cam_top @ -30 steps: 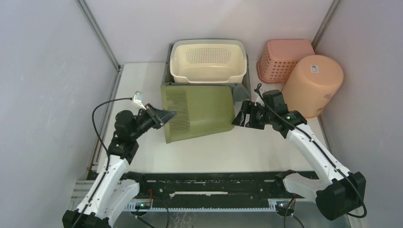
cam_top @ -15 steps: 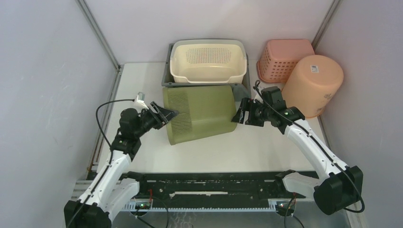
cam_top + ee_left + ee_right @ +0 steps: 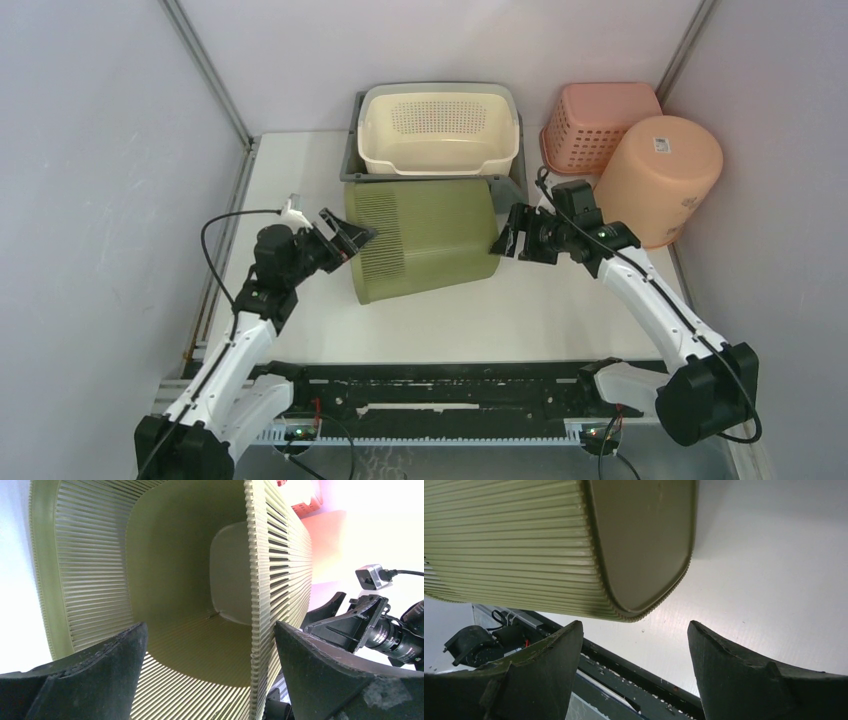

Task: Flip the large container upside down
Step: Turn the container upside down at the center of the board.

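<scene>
Green container (image 3: 425, 238) lying on its side on the table (image 3: 520, 310)
Its open mouth faces the left gripper (image 3: 347, 238), whose jaws stand spread wide at the rim (clamping nothing); the right gripper (image 3: 508, 243), jaws likewise apart and empty, sits just beside the closed base

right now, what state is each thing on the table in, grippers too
green bin: on its side, mouth toward the left arm, not yet upside down
cream basket: upright, sitting in the grey tray
pink basket: upside down
peach bucket: bottom up, tilted
left gripper: jaws open at the bin's mouth
right gripper: jaws open by the bin's base
</scene>
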`<state>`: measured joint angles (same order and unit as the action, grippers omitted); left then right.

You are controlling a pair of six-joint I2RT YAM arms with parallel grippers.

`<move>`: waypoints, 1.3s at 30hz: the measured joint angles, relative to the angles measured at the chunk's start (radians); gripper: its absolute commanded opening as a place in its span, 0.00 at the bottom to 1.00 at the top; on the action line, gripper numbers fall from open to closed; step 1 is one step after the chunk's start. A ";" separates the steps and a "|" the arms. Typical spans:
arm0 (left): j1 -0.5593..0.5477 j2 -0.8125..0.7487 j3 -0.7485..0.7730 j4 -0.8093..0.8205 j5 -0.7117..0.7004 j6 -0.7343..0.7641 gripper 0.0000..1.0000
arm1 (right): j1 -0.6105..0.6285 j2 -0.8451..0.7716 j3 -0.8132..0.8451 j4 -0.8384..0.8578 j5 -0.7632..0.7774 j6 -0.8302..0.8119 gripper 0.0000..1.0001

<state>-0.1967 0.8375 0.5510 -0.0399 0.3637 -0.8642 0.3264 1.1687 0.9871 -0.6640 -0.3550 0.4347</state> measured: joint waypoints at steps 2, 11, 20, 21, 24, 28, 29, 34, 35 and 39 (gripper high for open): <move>0.000 0.000 0.011 -0.022 -0.012 0.000 1.00 | -0.007 0.008 0.000 0.011 -0.003 0.000 0.84; 0.002 0.010 0.072 -0.106 -0.076 0.008 1.00 | -0.070 0.045 0.007 0.101 -0.029 0.013 0.84; 0.003 -0.004 0.076 -0.120 -0.072 0.008 1.00 | -0.117 0.057 0.037 0.136 -0.060 0.017 0.84; 0.003 -0.007 0.067 -0.104 -0.069 0.008 1.00 | -0.122 0.057 0.039 0.140 -0.066 0.017 0.84; 0.003 -0.014 0.016 -0.025 -0.042 -0.007 1.00 | -0.130 0.066 0.044 0.150 -0.082 0.017 0.84; 0.005 -0.014 -0.032 0.080 0.005 -0.032 1.00 | -0.134 0.087 0.050 0.152 -0.102 0.017 0.84; 0.005 -0.013 -0.040 0.104 0.018 -0.038 1.00 | -0.134 0.089 0.050 0.151 -0.104 0.017 0.84; 0.005 -0.014 -0.068 0.208 0.070 -0.064 1.00 | -0.134 0.090 0.050 0.150 -0.112 0.016 0.84; 0.005 -0.015 -0.070 0.222 0.076 -0.069 1.00 | -0.134 0.090 0.050 0.148 -0.113 0.016 0.84; 0.005 -0.029 -0.081 0.271 0.089 -0.079 1.00 | -0.134 0.090 0.050 0.146 -0.115 0.016 0.84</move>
<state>-0.1921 0.8082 0.4702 0.2310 0.4526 -0.9432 0.1921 1.2587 1.0370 -0.5175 -0.4698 0.4503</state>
